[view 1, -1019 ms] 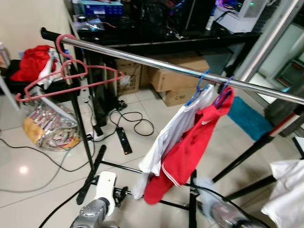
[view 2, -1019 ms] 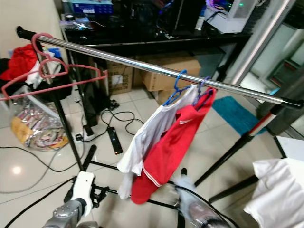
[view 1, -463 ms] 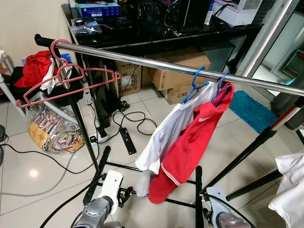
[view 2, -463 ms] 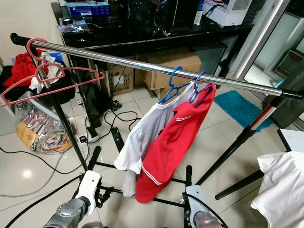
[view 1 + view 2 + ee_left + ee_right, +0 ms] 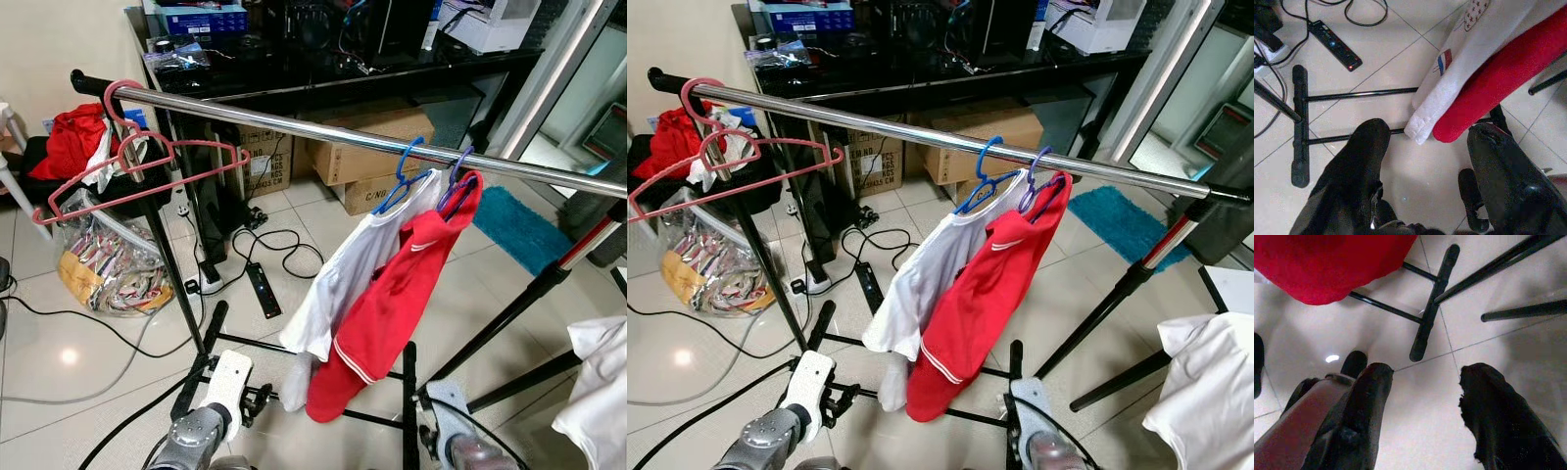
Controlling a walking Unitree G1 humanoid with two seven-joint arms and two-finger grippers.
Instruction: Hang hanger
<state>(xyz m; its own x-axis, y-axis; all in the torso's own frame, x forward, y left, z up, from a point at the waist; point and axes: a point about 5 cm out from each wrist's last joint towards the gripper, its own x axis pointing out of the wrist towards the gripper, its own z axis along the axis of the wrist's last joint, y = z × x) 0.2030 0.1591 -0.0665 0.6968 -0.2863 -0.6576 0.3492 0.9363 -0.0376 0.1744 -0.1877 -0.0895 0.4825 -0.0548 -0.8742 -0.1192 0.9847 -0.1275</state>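
Left eye view, going left for you: an empty pink plastic hanger hooks the shiny steel rail (image 5: pixel 323 133). Cardboard boxes' (image 5: pixel 257 162) print is partly readable. Further right, a white shirt (image 5: pixel 358 264) and red shirt (image 5: pixel 402 299) hang. Low down, your left gripper (image 5: pixel 1422 161) and right gripper (image 5: pixel 1422 401) gape wide, holding nothing.

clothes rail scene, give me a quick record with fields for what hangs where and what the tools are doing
rail: steel bar across the room
empty hanger: pink hanger at its left end
hung clothes: white shirt on blue hanger; red shirt on purple hanger beside it
left tool: open, low, above the floor
right tool: open, low, above the floor
held: nothing
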